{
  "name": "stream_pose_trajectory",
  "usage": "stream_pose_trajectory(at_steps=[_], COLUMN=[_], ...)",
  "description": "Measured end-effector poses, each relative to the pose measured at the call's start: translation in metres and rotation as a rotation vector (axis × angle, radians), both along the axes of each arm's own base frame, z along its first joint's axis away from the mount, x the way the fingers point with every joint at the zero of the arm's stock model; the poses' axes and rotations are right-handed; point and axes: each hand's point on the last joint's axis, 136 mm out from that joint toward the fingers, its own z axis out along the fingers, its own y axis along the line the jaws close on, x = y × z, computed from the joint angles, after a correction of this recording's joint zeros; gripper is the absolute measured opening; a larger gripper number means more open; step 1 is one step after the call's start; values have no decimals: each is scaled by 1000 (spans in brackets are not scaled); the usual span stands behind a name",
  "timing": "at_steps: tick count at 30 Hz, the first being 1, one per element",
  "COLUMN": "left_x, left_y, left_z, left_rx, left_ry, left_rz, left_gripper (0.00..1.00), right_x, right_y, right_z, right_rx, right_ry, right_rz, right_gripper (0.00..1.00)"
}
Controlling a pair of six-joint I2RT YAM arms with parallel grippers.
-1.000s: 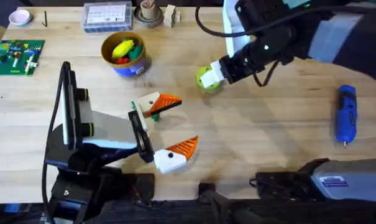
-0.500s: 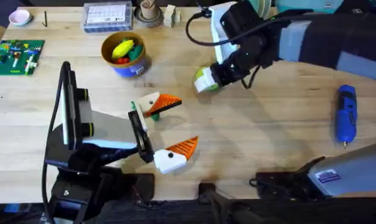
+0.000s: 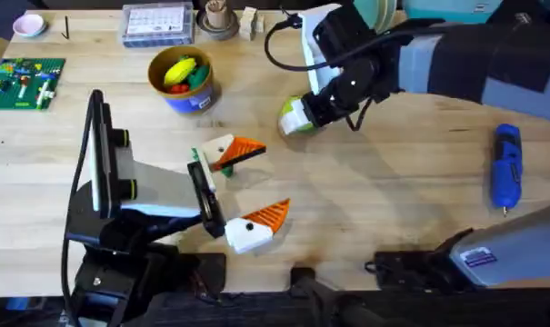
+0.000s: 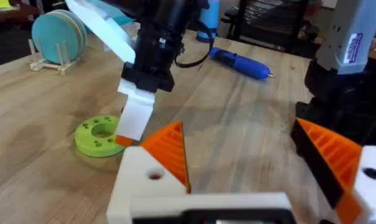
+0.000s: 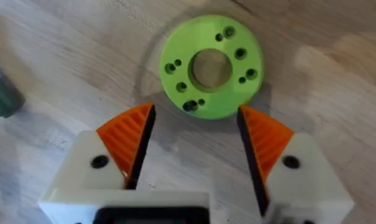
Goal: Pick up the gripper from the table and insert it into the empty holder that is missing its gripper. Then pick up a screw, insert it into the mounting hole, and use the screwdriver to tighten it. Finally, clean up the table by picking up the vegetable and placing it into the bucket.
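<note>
A pale wooden table (image 3: 393, 195) fills the scene, with dark equipment along its near edge. The blue bucket (image 3: 181, 80) with yellow and green toy food stands far left of centre. Nearer, at mid-table, the left gripper's white fingers with orange wedge tips are by a small green-ended vegetable (image 3: 225, 168). The blue screwdriver (image 3: 506, 167) lies far right. The right gripper (image 5: 194, 140) hovers with fingers spread wide above a flat green ring disc (image 5: 210, 66). The left gripper (image 3: 222, 195), also spread open, holds nothing.
</note>
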Motion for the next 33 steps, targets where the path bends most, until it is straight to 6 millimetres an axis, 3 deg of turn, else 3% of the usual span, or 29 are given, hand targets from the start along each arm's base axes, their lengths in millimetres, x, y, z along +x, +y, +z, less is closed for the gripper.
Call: stream_pose_trajectory(at_steps=[19,27,33], left_x=[0,0,0], left_y=[0,0,0], left_z=[0,0,0], left_rx=[0,0,0], left_ry=[0,0,0], left_rz=[0,0,0], left_gripper=[993,993,993], right_x=[2,2,8], right_y=[8,13,13], right_z=[2,2,4], right_rx=[-9,-92,-98], right_ry=[-35,-105,-132], right_rz=[14,30,12], right_gripper=[851,912,753])
